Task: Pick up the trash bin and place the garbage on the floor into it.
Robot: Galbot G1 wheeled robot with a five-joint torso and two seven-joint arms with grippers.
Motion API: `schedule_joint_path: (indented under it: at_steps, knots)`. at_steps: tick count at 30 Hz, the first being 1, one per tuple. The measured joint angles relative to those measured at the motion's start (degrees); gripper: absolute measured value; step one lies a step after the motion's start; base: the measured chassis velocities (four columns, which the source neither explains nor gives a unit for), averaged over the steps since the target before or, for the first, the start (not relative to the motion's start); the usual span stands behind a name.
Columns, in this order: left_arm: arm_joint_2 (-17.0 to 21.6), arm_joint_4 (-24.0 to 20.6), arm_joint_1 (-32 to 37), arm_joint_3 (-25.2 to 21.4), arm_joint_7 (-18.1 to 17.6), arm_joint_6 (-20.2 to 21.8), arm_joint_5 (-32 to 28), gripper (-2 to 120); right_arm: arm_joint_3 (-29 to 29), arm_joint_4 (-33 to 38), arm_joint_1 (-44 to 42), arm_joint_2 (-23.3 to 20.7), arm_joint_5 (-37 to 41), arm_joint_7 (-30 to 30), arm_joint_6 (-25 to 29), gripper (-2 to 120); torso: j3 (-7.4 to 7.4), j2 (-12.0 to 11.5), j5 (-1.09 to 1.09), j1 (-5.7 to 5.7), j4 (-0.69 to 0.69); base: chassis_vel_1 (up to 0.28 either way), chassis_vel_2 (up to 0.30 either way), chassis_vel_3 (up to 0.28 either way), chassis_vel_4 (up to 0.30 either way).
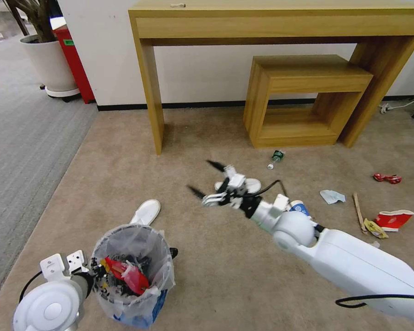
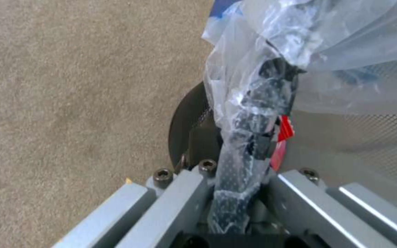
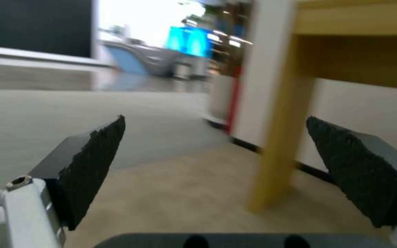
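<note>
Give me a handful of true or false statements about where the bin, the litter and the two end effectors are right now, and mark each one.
1. The left end effector is clamped on the rim of the trash bin. True.
2. The right end effector grips a white slipper. False: its fingers are spread apart with nothing between them, above the floor.
3. The trash bin holds no litter. False: red wrappers already lie inside it.
4. A white slipper lies on the floor just beyond the trash bin. True.
5. The red paper cup is inside the trash bin. False: it lies on the floor at the right, near a wooden stick.
</note>
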Motion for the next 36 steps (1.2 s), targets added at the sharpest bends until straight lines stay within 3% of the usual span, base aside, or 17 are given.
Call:
schedule_joint_path:
  at_steps: [5, 15, 36]
  knots:
    - [-0.1, -0.7, 0.6, -0.4, 0.0, 0.0, 0.4, 0, 9.8, 0.1, -9.8, -1.7, -3.0, 7.5, -1.7, 100, 0.0, 0.0, 0.01, 0.0, -0.01, 0.0, 0.0, 0.0, 0.0]
    - [-0.7, -2.3, 1.7, -1.3, 0.1, 0.0, 0.7, 0, 21.8, -1.2, -20.4, -2.5, -6.8, 10.6, -0.3, 100, 0.0, 0.0, 0.0, 0.0, -0.01, 0.0, 0.0, 0.0, 0.0]
    - [-5.0, -3.1, 3.3, -2.1, 1.0, 0.0, 5.7, 0, 27.2, -6.8, -27.0, 1.6, -9.9, 12.2, 3.0, 96, 0.0, 0.0, 0.0, 0.0, 0.0, 0.0, 0.0, 0.0, 0.0]
